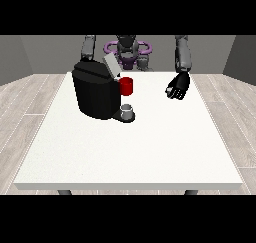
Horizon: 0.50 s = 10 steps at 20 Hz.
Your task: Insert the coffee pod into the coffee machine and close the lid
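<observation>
The black coffee machine (95, 93) stands on the white table (130, 152), left of the middle. Its grey lid (111, 65) is tilted up, open. A red pod holder (126, 86) juts from its right side, above a small grey cup (128, 111) on the machine's base. The hand at the view's right (178, 85) hovers over the table well to the right of the holder, its fingers curled round a small pale thing, apparently the coffee pod (170, 91). The arm at the view's left (88, 48) drops behind the machine, which hides its hand.
The robot's torso (127, 52) is behind the table's far edge. Bare table surface stretches in front of the machine towards the camera and between the holder and the right-hand hand. Wooden floor surrounds the table.
</observation>
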Available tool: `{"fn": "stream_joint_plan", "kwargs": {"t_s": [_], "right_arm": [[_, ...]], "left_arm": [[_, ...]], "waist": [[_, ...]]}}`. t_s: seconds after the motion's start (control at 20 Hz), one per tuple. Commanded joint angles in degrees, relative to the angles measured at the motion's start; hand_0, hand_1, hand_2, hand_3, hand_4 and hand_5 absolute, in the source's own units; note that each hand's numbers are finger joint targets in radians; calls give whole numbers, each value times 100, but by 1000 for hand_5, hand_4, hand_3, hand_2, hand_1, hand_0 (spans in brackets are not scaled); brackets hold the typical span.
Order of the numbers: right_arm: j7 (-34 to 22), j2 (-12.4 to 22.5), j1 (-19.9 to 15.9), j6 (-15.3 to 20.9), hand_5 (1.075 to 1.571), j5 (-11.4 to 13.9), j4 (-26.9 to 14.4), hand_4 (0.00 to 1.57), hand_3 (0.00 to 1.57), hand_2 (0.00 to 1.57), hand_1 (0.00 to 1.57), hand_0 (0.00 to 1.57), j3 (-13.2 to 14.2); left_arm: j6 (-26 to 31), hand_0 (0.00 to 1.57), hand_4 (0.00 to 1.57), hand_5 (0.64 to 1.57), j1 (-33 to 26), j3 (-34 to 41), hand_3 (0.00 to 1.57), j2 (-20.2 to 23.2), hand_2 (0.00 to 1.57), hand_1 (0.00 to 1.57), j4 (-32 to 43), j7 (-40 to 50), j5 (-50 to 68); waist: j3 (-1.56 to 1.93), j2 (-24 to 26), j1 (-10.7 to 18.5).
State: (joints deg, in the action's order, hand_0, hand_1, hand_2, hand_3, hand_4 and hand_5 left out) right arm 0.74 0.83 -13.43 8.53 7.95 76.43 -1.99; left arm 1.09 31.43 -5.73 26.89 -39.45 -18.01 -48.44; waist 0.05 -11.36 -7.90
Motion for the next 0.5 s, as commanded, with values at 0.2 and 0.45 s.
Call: {"fn": "stream_joint_plan", "kwargs": {"t_s": [0.2,0.45], "right_arm": [[16,177,-22,314,1571,254,-550,0,0,0,0,0,245],[454,215,131,298,1571,273,-1090,0,0,0,0,0,331]], "left_arm": [[285,1420,494,1571,360,331,1332,-350,1402,1420,-83,-387,376],[1145,1420,518,1571,602,312,1332,-387,1410,1420,-268,-110,420]], "waist": [[-5,148,229],[-3,535,329]]}}
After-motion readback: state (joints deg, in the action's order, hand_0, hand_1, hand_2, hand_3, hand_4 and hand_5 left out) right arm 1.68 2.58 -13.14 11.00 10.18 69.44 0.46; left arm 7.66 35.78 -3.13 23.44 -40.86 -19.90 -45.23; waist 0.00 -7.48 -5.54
